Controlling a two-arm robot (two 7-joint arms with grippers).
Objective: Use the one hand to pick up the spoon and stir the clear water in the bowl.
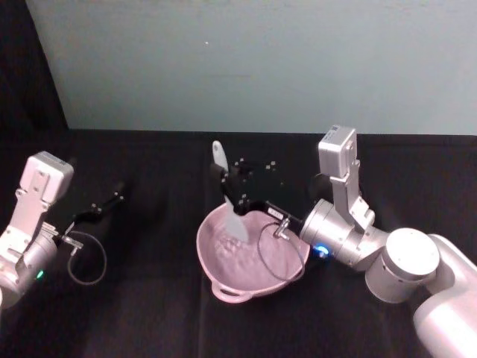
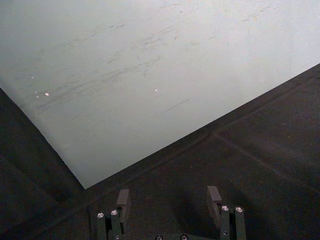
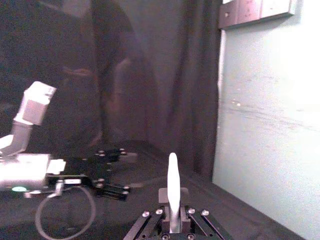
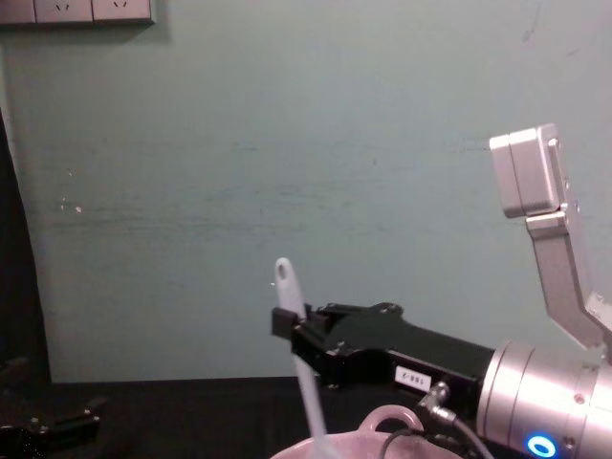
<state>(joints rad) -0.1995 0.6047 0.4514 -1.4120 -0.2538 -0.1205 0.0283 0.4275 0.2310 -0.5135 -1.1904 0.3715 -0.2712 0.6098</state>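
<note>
Right end effector [image 1: 226, 187] clenched on the spoon [image 1: 220, 159], held upright, head inside the bowl [image 1: 206, 246]. Left end effector [image 1: 112, 200] released, idle at left.

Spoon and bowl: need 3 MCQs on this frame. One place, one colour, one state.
1. Where is the spoon head?
A. Down in the bowl
B. Lying flat beside it
C. Raised clear above it

2. What colour is the bowl?
A. Blue
B. Pale pink
C. Black

3. How are the right gripper jaws?
A. Open over the bowl
B. Shut on the bowl rim
C. Shut on the spoon handle

Answers:
1 A: in the head view the pale head lies inside the rim.
2 B: the bowl is pale pink in the head view.
3 C: in the right wrist view the handle rises from between the closed jaws. The left gripper sits idle off to the left, jaws open.
</note>
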